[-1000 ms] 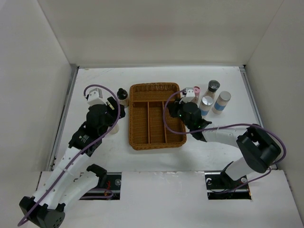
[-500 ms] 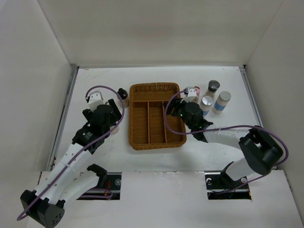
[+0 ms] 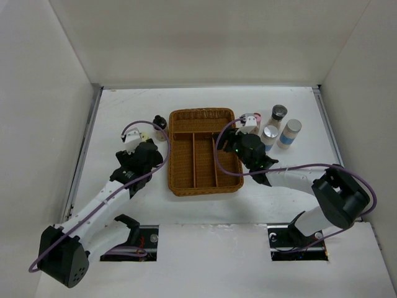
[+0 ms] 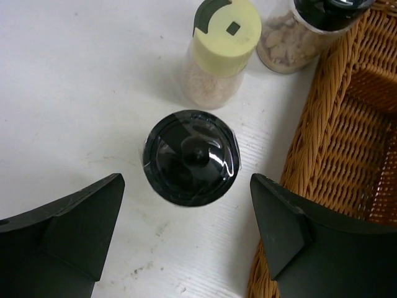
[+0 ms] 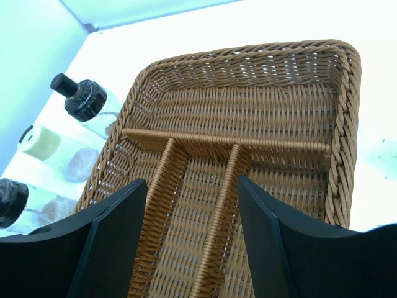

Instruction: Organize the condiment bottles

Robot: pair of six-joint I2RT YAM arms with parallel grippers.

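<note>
Both gape empty: the left pincer (image 4: 186,192) centres over the black-capped bottle (image 4: 191,158), apparently to grasp it, while the right pincer (image 5: 191,183) hovers above the wicker tray (image 5: 347,93).

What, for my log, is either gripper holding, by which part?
Nothing is held. The left gripper stands open by the black-capped shaker bottle, not touching; the right gripper hangs open over the brown wicker tray.

Three upright shakers (image 4: 191,157) cluster left of the wicker tray (image 3: 201,112), four bottles (image 3: 270,133) right.
</note>
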